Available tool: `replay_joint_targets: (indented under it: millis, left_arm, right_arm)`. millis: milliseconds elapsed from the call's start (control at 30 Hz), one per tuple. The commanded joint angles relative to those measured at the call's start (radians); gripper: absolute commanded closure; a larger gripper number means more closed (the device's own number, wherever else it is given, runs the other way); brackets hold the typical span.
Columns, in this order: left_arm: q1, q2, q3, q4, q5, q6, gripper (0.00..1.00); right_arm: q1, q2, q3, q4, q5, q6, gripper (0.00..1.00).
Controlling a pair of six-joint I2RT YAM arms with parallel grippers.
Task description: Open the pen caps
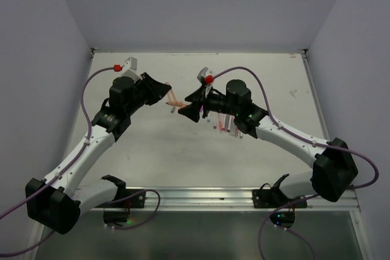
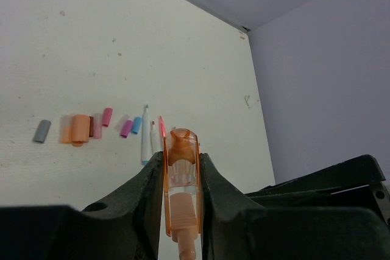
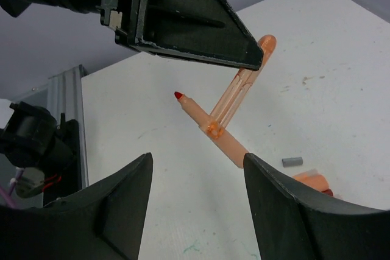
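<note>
Between my two hands, above the counter (image 2: 91, 41), hangs the orange pen (image 2: 181, 172). My left hand (image 1: 164, 91) clamps narrowly on its clear orange section, and my right hand (image 3: 196, 175) faces it with the jaws wide and nothing in them. I judge I hold the pen raised and aimed across so that the right hand can pull along its length without the counter in the way. Its red tip (image 3: 178, 95) is bare, so this pen looks opened to me.

On the counter the loose caps (image 2: 79, 128) lie in a rough row: grey, orange, dark red, pink, purple, blue. Just beside them, toward the right arm, lie the thin pens (image 2: 145, 141). That keeps finished pieces clear of the spot where the hands meet.

Much is hard to read. From the right wrist the pen looks like two pieces crossing, a clear orange length running up into my left hand and a peach shaft carrying the tip. I cannot tell how they join, or which part, if any, is a cap. My left wrist view cuts off the pen's lower end. From above, my right arm covers most of the thin pens, so I cannot count them or see which ones have caps on.
</note>
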Motion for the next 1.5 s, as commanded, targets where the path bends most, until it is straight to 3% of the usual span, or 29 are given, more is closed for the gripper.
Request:
replay_joint_targets:
  millis: [0,367,633,933,1133,1233,1333,1467]
  left_arm:
    - [0.002,0.002,0.061,-0.015,0.078,0.04,0.94]
    - [0.002,0.007,0.108,-0.071,0.172,0.074,0.94]
    - [0.002,0.01,0.119,-0.087,0.223,0.079,0.94]
    - [0.004,0.01,0.156,-0.119,0.259,0.096,0.94]
    - [0.004,0.015,0.165,-0.131,0.309,0.096,0.93]
    - [0.004,0.016,0.184,-0.163,0.327,0.117,0.89]
    - [0.004,0.018,0.208,-0.203,0.341,0.154,0.77]
    - [0.004,0.015,0.249,-0.238,0.345,0.195,0.43]
  right_arm:
    - [-0.009,0.043,0.067,-0.07,-0.08,-0.102,0.35]
    - [-0.04,0.083,0.096,-0.116,-0.122,-0.229,0.34]
    - [-0.038,0.098,0.13,-0.145,-0.195,-0.258,0.42]
    - [-0.04,0.101,0.153,-0.184,-0.261,-0.292,0.56]
    - [-0.04,0.082,0.158,-0.202,-0.287,-0.304,0.8]
    - [-0.04,0.068,0.162,-0.21,-0.293,-0.312,0.89]
    - [-0.04,0.049,0.168,-0.211,-0.31,-0.312,0.94]
    - [-0.038,0.02,0.167,-0.195,-0.321,-0.297,0.97]
